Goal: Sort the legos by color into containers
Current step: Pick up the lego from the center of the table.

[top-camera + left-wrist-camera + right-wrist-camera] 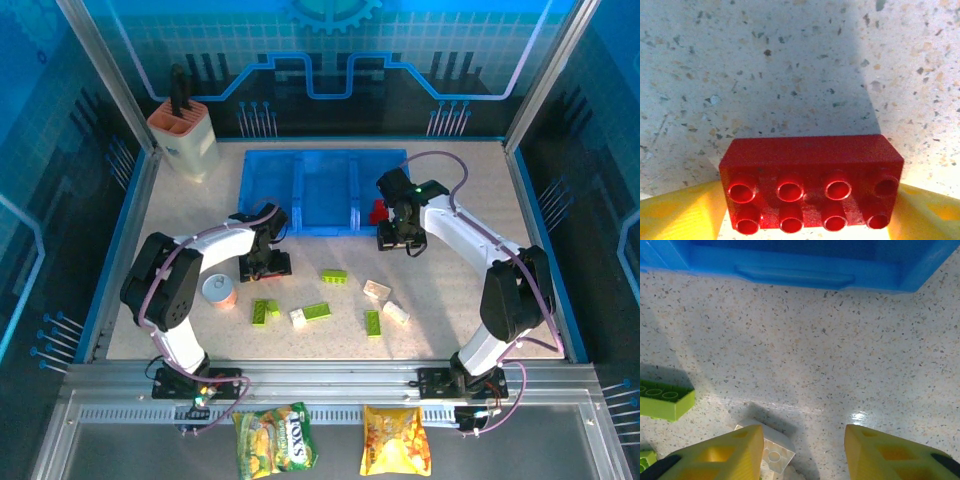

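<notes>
Speckled tabletop [450,300] spreads under me, with the blue tray [325,190] at upper centre of the overhead view. My left gripper [265,262] is closing around a red brick [810,175], low in its wrist frame. The fingertips are down near the tabletop, but the brick is not held yet. My right gripper [804,450] gapes, holding nothing, with one finger overlapping a white brick [774,454] it could nudge away.

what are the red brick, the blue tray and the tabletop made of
Red brick: looks like hard moulded plastic, semi-gloss, with crisp hollow studs.
Blue tray: plastic too, smooth and seemingly slightly translucent, with a moulded lip on its wall.
Tabletop: pale and speckled, either terrazzo-like stone or printed laminate. Glare shows a sheen, but I cannot tell which.
</notes>
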Available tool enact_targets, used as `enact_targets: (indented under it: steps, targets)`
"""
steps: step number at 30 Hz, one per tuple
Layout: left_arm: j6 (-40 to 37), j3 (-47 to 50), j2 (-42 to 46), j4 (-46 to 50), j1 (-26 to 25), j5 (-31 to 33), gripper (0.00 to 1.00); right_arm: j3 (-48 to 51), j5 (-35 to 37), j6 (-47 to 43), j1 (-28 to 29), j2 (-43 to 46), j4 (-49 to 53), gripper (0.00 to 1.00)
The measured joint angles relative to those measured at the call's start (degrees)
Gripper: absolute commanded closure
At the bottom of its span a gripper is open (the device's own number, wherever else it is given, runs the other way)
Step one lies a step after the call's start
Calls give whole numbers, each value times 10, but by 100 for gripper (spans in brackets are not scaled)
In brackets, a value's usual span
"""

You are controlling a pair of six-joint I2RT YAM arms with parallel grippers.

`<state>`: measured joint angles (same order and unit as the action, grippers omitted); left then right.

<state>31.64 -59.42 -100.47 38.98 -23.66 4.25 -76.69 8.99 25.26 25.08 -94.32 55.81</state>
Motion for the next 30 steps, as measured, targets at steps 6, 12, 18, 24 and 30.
enact_targets:
  steps: [6,12,18,24,30]
  targets:
    - [0,0,-3,4,0,8,31,0,0,2,0,2,0,52]
    - [0,-4,-3,8,-2,9,35,6,3,2,0,9,2,52]
    - [0,-8,-3,13,-4,9,38,6,11,2,0,10,2,52]
    - [0,-42,-3,13,-30,0,38,21,18,2,-4,32,1,52]
    - [-1,-104,0,34,-53,0,38,47,26,2,-39,70,2,52]
